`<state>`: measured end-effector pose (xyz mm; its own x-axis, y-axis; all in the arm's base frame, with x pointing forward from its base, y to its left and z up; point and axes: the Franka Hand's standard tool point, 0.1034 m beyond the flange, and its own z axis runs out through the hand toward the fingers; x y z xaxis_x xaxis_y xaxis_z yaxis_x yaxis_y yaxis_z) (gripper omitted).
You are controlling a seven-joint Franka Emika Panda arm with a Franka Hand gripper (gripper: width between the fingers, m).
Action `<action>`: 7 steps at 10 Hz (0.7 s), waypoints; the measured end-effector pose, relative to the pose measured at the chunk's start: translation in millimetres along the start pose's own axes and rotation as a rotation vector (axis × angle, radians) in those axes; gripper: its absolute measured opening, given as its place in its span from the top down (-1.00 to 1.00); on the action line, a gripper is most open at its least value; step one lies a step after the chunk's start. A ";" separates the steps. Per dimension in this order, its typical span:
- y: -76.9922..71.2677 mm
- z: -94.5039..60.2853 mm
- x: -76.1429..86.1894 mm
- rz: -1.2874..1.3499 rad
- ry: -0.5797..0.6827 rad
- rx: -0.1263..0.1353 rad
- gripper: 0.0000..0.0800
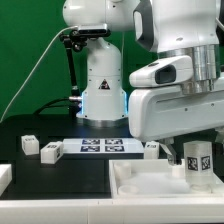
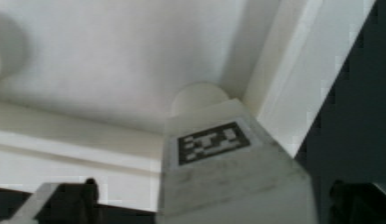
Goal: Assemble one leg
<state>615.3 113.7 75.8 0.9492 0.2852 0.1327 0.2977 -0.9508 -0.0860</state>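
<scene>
The leg (image 1: 198,163) is a small white block with a black-and-white tag. It stands upright at a corner of the large white panel (image 1: 145,182) on the exterior view's right. My gripper (image 1: 197,150) hangs straight over it. In the wrist view the leg (image 2: 225,150) rises toward the camera between my two dark fingertips (image 2: 69,200). A gap shows on each side of it, so my gripper (image 2: 225,198) is open around the leg. The panel's raised rim (image 2: 288,60) runs beside the leg.
The marker board (image 1: 100,147) lies in the middle of the black table. Two loose legs (image 1: 28,145) (image 1: 50,152) lie at its left end and another (image 1: 152,148) at its right end. The arm's base (image 1: 100,90) stands behind. A white part (image 1: 4,178) shows at the left edge.
</scene>
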 end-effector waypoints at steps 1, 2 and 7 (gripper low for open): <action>0.0 0.2 -0.1 0.000 0.000 0.000 -0.40; 0.0 0.2 -0.1 0.000 0.000 0.000 0.06; 1.9 1.4 4.4 0.271 -0.003 0.019 0.28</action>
<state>620.2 113.3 74.8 0.9948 0.0212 0.0998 0.0348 -0.9900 -0.1364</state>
